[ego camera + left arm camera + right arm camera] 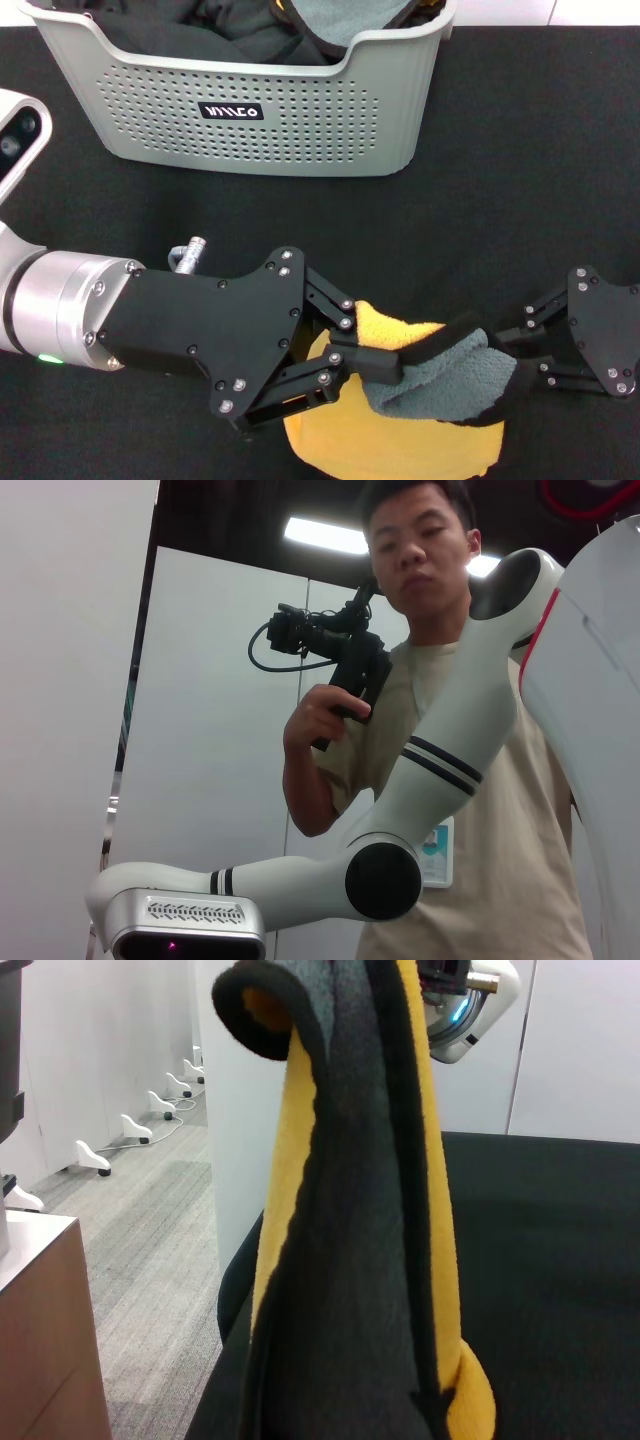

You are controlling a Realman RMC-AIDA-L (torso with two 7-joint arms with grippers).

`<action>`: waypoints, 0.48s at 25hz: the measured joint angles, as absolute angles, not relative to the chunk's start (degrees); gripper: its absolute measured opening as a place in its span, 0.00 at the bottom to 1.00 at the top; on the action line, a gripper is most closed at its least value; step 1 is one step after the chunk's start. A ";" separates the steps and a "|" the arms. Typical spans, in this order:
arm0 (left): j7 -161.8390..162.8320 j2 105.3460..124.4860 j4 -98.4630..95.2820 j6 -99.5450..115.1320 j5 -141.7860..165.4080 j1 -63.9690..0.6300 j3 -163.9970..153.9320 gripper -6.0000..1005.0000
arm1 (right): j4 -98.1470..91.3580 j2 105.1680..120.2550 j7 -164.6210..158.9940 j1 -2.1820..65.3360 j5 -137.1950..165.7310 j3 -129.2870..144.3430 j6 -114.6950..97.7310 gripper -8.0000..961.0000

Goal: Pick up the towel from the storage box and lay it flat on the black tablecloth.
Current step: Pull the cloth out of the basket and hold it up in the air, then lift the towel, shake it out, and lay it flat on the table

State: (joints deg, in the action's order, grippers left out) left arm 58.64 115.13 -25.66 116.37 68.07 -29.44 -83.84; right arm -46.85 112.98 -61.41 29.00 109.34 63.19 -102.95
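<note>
The towel [420,400] hangs bunched low over the black tablecloth [500,200] at the near edge, its yellow-orange side facing down and a grey-green fold with black edging on top. My left gripper [362,342] is shut on its left end. From the right, my right gripper [508,350] is closing on the other end. In the right wrist view the towel [350,1260] drapes close before the camera, grey-green between yellow bands. The storage box [260,130], light grey and perforated, stands at the back, well away from both grippers.
Inside the box lie dark clothes [200,30] and a grey-green cloth [345,20] with black edging. The left wrist view shows a person [440,730] holding a camera and a white robot arm [420,780]. The right wrist view shows the table's edge with floor beyond.
</note>
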 joint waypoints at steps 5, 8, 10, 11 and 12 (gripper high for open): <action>58.62 115.14 -25.66 116.37 68.04 -29.44 -83.84 0.10 | -46.85 112.93 -60.79 28.93 109.49 62.73 -102.60 0.19; 58.62 115.14 -25.66 116.37 68.04 -29.44 -83.84 0.10 | -47.07 113.18 -60.29 28.73 109.67 61.89 -102.55 0.09; 58.62 115.15 -25.64 116.37 68.04 -29.43 -83.84 0.10 | -47.30 113.23 -60.24 28.58 109.73 61.72 -102.54 0.01; 58.59 115.18 -25.62 116.37 68.04 -29.40 -83.84 0.10 | -47.37 113.23 -60.23 28.54 109.72 61.72 -102.52 0.01; 58.44 115.21 -25.55 116.37 68.05 -29.38 -83.84 0.10 | -47.37 113.23 -60.23 28.54 109.72 61.70 -102.47 0.01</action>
